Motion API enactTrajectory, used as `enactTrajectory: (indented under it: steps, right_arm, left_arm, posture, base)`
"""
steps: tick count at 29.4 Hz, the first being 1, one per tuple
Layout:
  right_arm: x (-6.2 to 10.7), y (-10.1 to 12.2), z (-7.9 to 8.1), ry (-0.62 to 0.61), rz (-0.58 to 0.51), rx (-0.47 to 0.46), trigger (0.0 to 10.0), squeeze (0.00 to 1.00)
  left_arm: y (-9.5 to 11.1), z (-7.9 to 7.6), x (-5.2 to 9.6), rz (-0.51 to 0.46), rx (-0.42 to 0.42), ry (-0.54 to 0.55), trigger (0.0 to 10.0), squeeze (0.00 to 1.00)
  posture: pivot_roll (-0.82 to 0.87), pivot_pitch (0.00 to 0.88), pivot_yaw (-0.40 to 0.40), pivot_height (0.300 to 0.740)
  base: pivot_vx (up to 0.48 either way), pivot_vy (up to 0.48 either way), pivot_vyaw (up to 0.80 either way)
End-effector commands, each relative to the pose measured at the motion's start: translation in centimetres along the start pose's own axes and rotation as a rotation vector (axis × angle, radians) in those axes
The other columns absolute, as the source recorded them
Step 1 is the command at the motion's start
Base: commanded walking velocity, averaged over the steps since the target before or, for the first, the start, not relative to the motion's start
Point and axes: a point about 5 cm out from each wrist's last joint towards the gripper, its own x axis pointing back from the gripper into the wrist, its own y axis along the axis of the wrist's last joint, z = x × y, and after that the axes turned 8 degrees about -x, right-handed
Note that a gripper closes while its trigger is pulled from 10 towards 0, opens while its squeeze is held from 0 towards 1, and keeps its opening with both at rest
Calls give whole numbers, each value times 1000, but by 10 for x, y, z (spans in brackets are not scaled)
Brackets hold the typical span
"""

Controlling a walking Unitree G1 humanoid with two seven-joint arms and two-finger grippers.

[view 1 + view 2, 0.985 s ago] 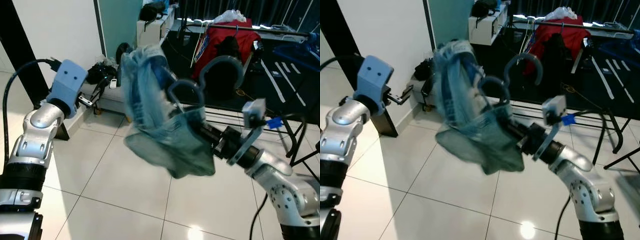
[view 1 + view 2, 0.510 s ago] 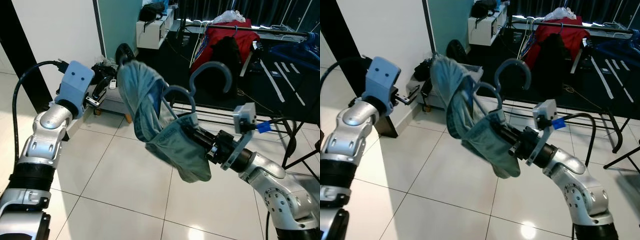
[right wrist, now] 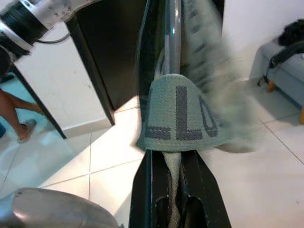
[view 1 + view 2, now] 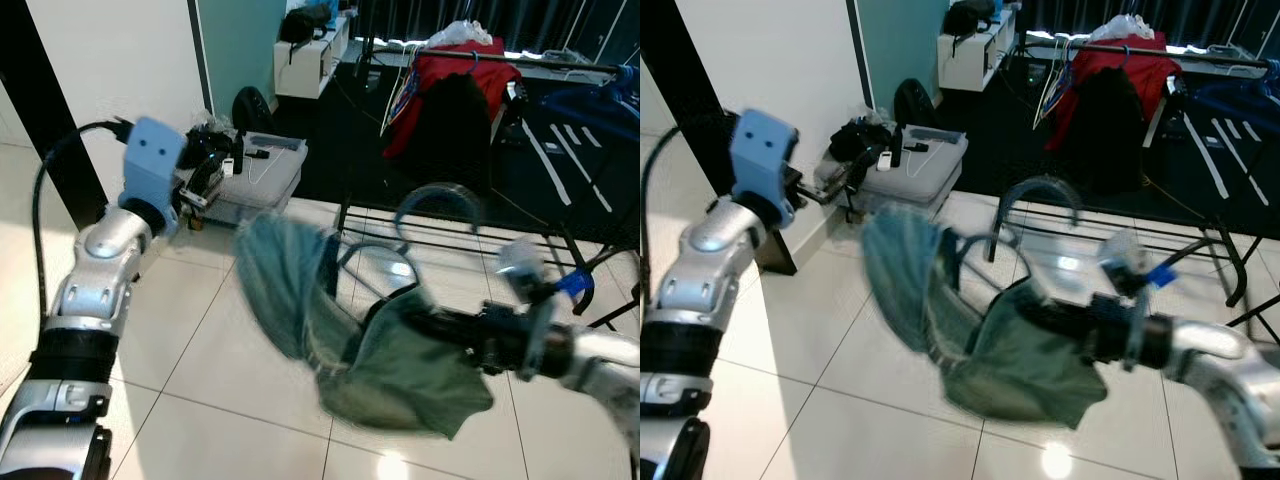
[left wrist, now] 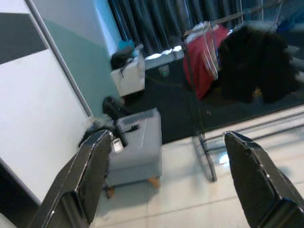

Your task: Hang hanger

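left gripper (image 5: 161,180) is raised, fingers apart and empty. the hanger (image 4: 420,215) with green cloth (image 4: 380,360) has dropped and swung lower, blurred, in the clamped right gripper (image 3: 173,190); rail (image 4: 520,62) still far, so hanging isn't near.

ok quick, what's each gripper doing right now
Left gripper: open, holding nothing, raised toward the clothes rack.
Right gripper: shut on the hanger carrying the green garment, blurred in the eye views.
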Motion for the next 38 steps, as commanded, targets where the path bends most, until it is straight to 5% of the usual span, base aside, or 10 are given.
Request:
enactTrajectory:
  steps: [1,7,10,14,20,29,30,31,32,38]
  right_arm:
    - [4,3,2,30,-20,-19,0,0]
    - [23,-3,-8,-31,2,-40,0,0]
    - [21,-9,-26,-207,8,-15,0,0]
    - [7,-39,-67,-680,-3,-73,0,0]
    - [-11,-65,-77,-891,-45,-164,0,0]
    - [-22,-73,-87,-1002,-60,-105,0,0]
    - [-23,-73,-88,-1029,-65,-88,3882,0]
    - [-24,-73,-89,-1048,-67,-79,3882,0]
    - [-24,-73,-89,-1059,-70,-80,10000,0]
    - [-25,-70,-91,-1104,-101,-67,10000,0]
  left_arm:
    - [2,4,5,-28,6,-20,10000,0]
    - [12,14,18,-156,168,-102,10000,0]
    - [1,9,18,-110,186,-87,10000,0]
    - [-49,-32,27,118,217,-49,10000,0]
    - [-78,-70,44,257,230,-47,10000,0]
    - [-98,-68,75,355,197,118,10000,0]
    - [-98,-70,79,351,226,137,10000,0]
    - [-98,-72,81,348,246,146,10000,0]
    - [-97,-74,82,343,241,150,10000,0]
    - [-93,-79,83,328,244,167,10000,0]
  posture:
    - [-37,80,-33,740]
    - [-39,80,-38,740]
    - [-42,80,-36,740]
    - [-45,81,-35,740]
    - [-39,76,-39,740]
    - [-33,65,-57,740]
    - [-33,64,-58,740]
    - [-33,64,-58,740]
    - [-34,67,-59,740]
    - [-33,68,-58,740]
  base:
    - [0,0,0]
    - [0,0,0]
    - [0,0,0]
    - [0,0,-200]
    - [0,0,-800]
    - [0,0,-796]
    - [0,0,0]
    - [0,0,0]
    - [0,0,0]
    - [446,0,0]
